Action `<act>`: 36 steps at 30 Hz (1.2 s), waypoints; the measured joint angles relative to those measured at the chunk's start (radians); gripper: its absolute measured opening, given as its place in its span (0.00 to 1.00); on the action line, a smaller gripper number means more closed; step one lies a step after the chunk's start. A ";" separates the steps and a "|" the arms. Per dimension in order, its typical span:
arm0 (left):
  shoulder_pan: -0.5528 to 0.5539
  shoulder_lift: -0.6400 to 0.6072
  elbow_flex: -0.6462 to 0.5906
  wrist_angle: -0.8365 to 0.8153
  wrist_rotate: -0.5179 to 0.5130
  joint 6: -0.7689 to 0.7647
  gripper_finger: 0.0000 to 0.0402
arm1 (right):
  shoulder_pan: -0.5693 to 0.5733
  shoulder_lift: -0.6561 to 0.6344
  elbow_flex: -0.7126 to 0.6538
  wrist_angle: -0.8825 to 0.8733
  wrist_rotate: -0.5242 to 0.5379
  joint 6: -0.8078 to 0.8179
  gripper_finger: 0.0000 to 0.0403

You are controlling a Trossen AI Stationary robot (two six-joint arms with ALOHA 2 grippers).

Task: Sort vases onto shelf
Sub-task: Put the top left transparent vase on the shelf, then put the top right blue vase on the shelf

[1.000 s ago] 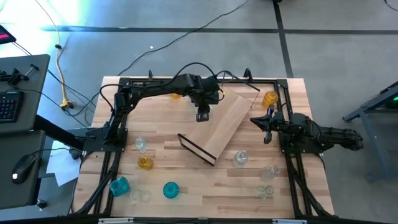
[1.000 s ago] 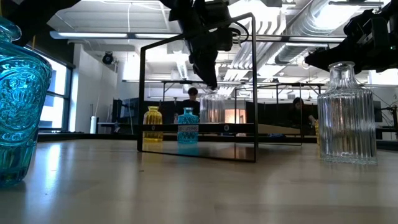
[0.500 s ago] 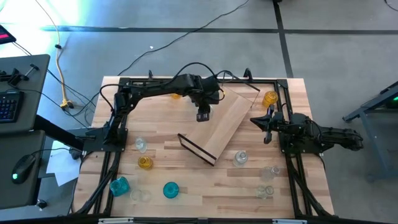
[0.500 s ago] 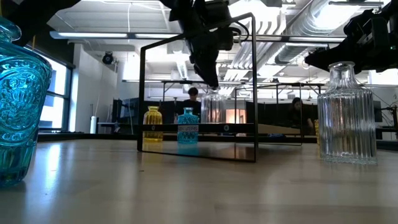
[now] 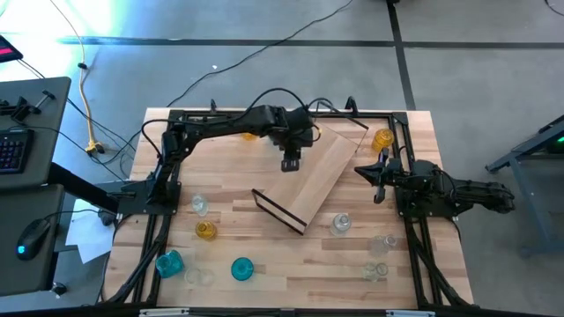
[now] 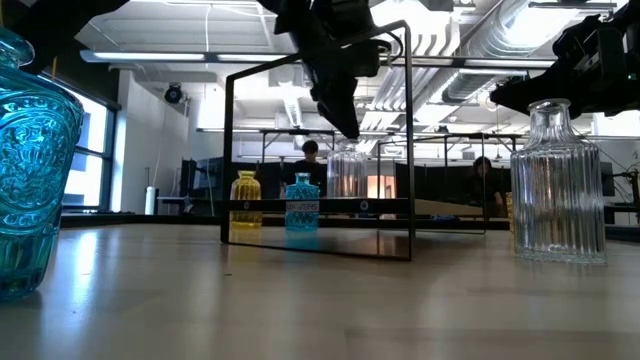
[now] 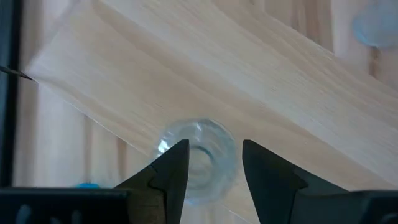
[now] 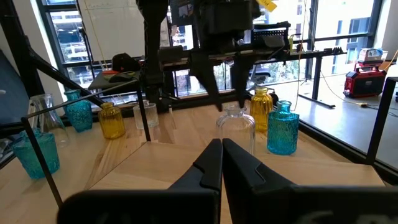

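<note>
left gripper (image 7: 214,165) hangs over the shelf (image 5: 313,176), jaws released and straddling a clear vase (image 7: 199,158) standing on it; right gripper (image 8: 222,163) clenched, waiting at worktop's right edge.

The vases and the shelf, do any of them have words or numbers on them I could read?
No readable text anywhere.
Clear vase under the left gripper: plain glass, no label.
Shelf: bare wood, no writing.
Teal vase: an embossed pattern only, no letters.
</note>
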 joint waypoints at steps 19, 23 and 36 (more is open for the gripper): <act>0.058 -0.117 0.000 0.032 -0.055 0.037 0.35 | 0.000 0.000 0.000 0.000 0.000 0.000 0.00; 0.119 -0.158 0.001 0.019 -0.054 0.042 0.35 | 0.000 0.000 0.000 0.000 0.000 0.000 0.00; 0.346 -0.157 -0.121 -0.021 0.033 0.123 0.35 | 0.000 0.000 0.000 0.000 0.000 0.000 0.00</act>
